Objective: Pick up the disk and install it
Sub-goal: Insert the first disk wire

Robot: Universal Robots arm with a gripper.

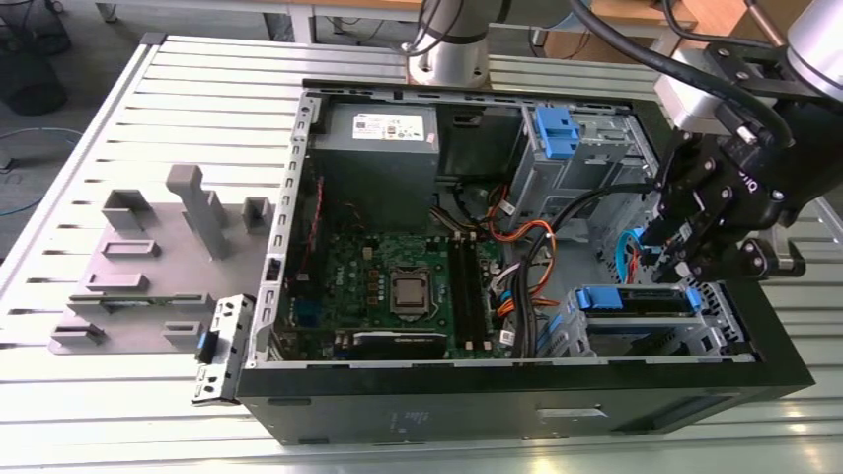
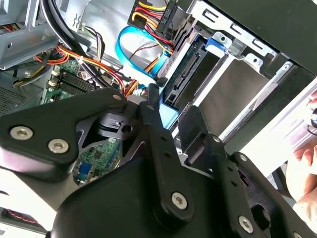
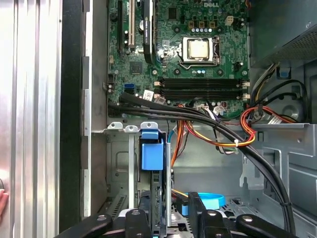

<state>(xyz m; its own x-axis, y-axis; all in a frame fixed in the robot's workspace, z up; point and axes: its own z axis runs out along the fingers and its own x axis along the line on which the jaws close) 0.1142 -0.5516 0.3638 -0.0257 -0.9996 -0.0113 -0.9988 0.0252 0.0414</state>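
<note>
The disk (image 1: 630, 301) sits on edge in the drive cage at the near right corner of the open computer case, its blue plastic rail facing up. In the first wrist view the disk's blue rail tab (image 3: 151, 153) stands in the cage slot. My black gripper (image 1: 682, 265) hangs directly over that cage. In both wrist views its fingers reach down on either side of the disk's end, gripper (image 3: 168, 210) and gripper (image 2: 171, 111). One finger (image 3: 143, 218) lies close to the disk, and a gap shows beside the other. The gripper looks open.
The case holds a green motherboard (image 1: 395, 276), a grey power-supply box (image 1: 379, 133), a tall grey cage with a blue clip (image 1: 560, 133) and loose cables (image 3: 233, 134) beside the drive cage. A grey fixture (image 1: 158, 257) stands on the slatted table. A person's hand (image 2: 304, 163) is near the case.
</note>
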